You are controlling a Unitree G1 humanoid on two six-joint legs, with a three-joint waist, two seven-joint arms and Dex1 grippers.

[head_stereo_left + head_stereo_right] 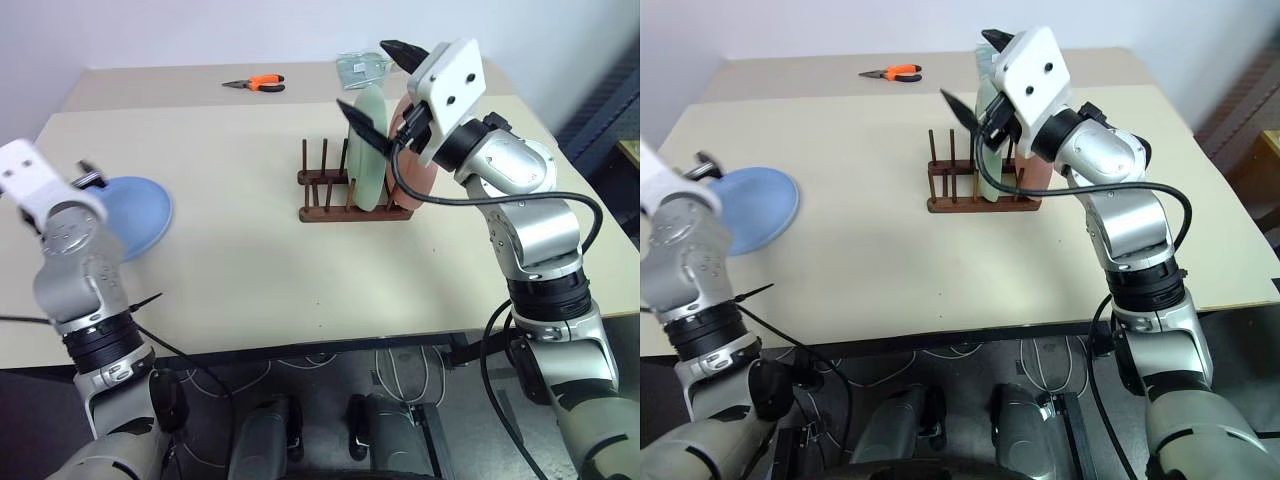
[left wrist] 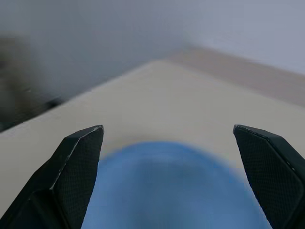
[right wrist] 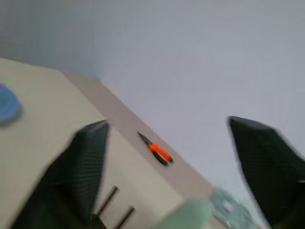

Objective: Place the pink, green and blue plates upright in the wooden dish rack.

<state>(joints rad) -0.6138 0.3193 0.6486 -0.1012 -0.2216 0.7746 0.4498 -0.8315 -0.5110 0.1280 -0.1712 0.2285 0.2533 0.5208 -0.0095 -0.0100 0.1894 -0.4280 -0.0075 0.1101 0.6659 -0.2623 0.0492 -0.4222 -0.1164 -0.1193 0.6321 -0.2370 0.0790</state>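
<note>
Stood on the beige table (image 1: pixel 250 250): the wooden dish rack (image 1: pixel 330 195), dark reddish-brown, with bare pegs on its left half. Held upright in its right half: the green plate (image 1: pixel 368 150), and just behind it to the right the pink plate (image 1: pixel 415 175), the two close side by side. Hung above and just in front of those two plates: the right gripper (image 1: pixel 378 85), black fingers spread wide, one tip above the green plate's rim and the other in front of its face, clasping nothing; seen in the right wrist view as two dark fingers far apart with the green rim low between them. Lay flat on the table, well apart from the rack, near the left edge: the blue plate (image 1: pixel 135 215), not yet racked. Hovered right by that blue plate: the left gripper (image 2: pixel 167 157), fingers likewise wide apart in the left wrist view, with the blue surface showing between them and nothing pinched. Cannot tell whether the fingertips touched the plate. Rested at the back, on the greyer-beige back strip of the same table: orange-handled pliers (image 1: pixel 255 84), and to their right a clear plastic packet (image 1: pixel 362 66), behind the rack
</note>
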